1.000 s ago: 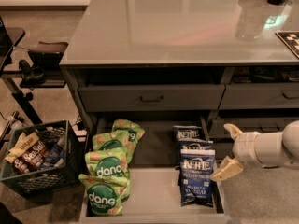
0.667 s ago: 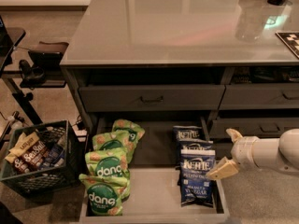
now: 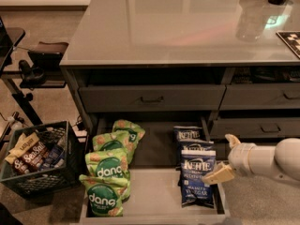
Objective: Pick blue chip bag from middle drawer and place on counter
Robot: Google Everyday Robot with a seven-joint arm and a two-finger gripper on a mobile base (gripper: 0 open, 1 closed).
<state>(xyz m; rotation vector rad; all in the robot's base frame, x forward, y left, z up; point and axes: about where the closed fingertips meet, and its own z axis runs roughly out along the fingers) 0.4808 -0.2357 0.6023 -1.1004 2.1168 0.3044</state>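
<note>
Three blue chip bags stand in a row on the right side of the open middle drawer [image 3: 154, 196]; the front one [image 3: 196, 182] leans back, with two more [image 3: 189, 134] partly tucked behind it. My gripper [image 3: 225, 157] reaches in from the right on a pale arm, just right of the front bag and a little above the drawer's right side. Its fingers are spread open, one [image 3: 232, 140] up and one [image 3: 217, 175] down at the bag's right edge. It holds nothing. The counter [image 3: 173, 22] spreads above the drawers.
Several green "dang" bags [image 3: 108, 168] fill the drawer's left side. Closed drawers with bar handles [image 3: 152, 99] sit above and to the right [image 3: 269, 128]. A black crate of snacks [image 3: 35, 158] stands on the floor at left, by a black stand [image 3: 28, 64]. A checkered board [image 3: 290, 39] lies on the counter's right.
My gripper has moved slightly left and down, closer to the front blue bag's right edge. The bags have not moved.
</note>
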